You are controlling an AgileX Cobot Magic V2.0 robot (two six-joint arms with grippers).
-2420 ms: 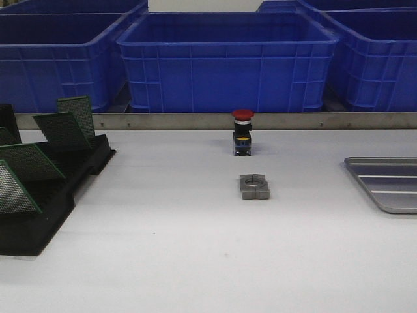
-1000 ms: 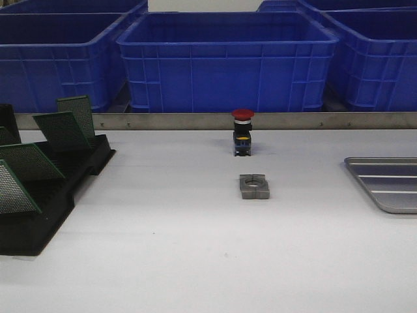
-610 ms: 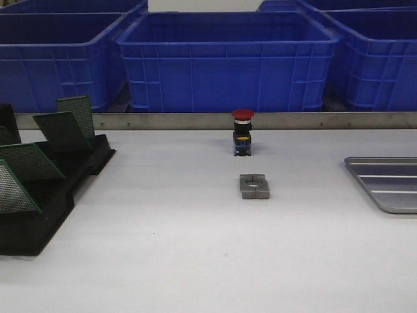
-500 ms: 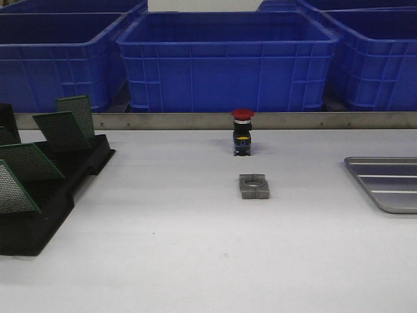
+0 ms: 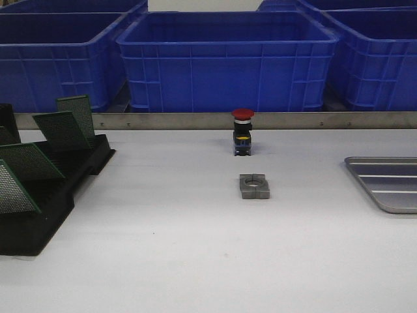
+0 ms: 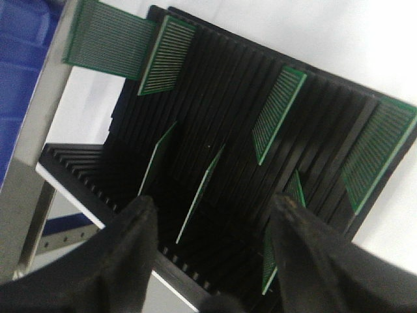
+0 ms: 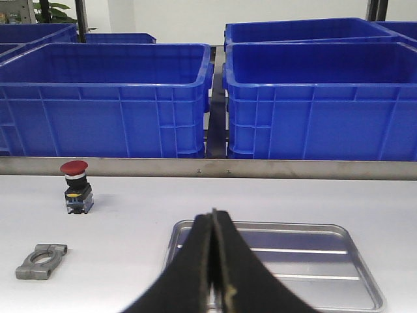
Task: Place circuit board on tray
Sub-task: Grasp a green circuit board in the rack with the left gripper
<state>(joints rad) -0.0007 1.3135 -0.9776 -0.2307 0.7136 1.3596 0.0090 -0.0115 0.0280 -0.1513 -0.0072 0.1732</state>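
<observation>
Left gripper (image 6: 212, 215): jaws spread wide, nothing between them, poised above the black slotted rack (image 6: 215, 117). Several green circuit boards (image 6: 279, 112) stand on edge in the rack's slots, some leaning; one thin board (image 6: 199, 193) stands in the rack in line with the gap between the two fingers, touching neither finger.

Right gripper (image 7: 214, 261): jaws pressed together with no visible gap, holding nothing. It sits above the near rim of the tray (image 7: 339, 261), which is a shallow silver metal tray with a ridged floor and no board on it.

Front view: the rack (image 5: 58, 189) lies at the left edge of the tabletop (image 5: 195, 261) with boards (image 5: 62, 130) tilted in it. The tray (image 5: 391, 186) lies at the right edge, cut off by the frame, well apart from the rack. Between them, near the centre, stand a red push button (image 5: 242, 132) on a black base and, nearer the camera, a small grey metal bracket (image 5: 254, 186), apart from each other. Blue bins (image 5: 225, 62) line the back behind a metal rail.
</observation>
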